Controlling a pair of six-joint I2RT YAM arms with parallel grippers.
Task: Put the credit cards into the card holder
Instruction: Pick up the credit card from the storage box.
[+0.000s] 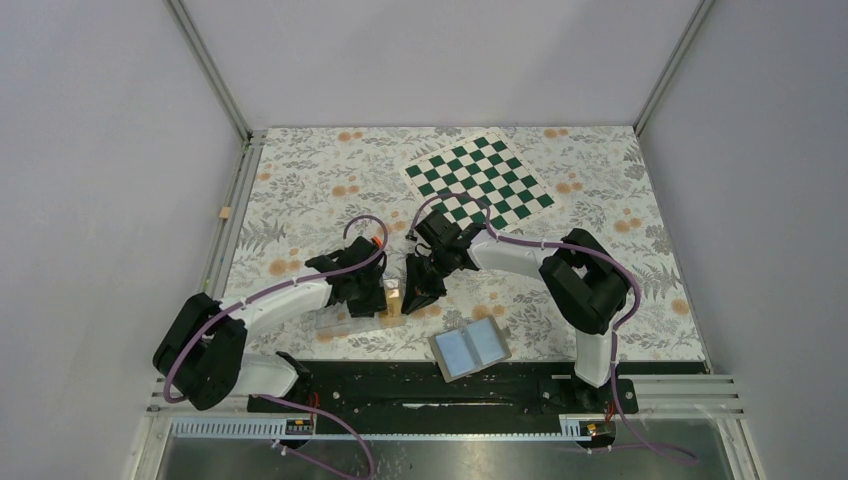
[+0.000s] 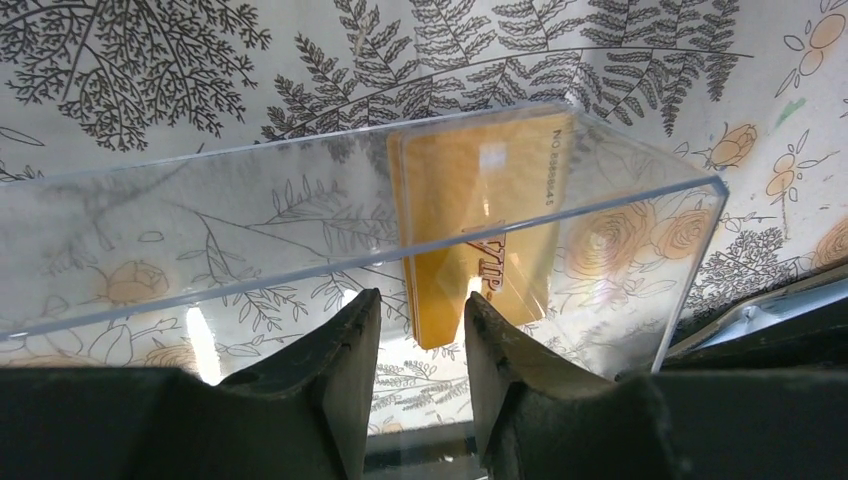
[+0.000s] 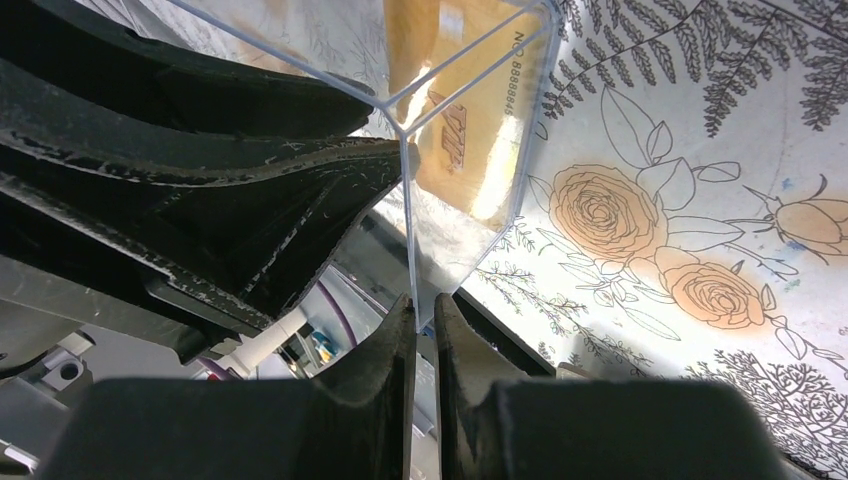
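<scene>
Early days. Left gripper (image 2: 422, 330) part open, cards (image 2: 480, 200) in tray (image 2: 200, 230) between jaws, ungripped we reckon. Right gripper (image 3: 425, 320) pinches tray wall. Holder (image 1: 470, 350) to its right, open, empty.

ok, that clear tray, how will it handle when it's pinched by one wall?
Probably stiff: the clear tray keeps straight edges where the right gripper pinches its thin wall. Likely slick, since the plastic is glossy, so it may slip. The credit cards standing at its end could shift if it tilts.
</scene>
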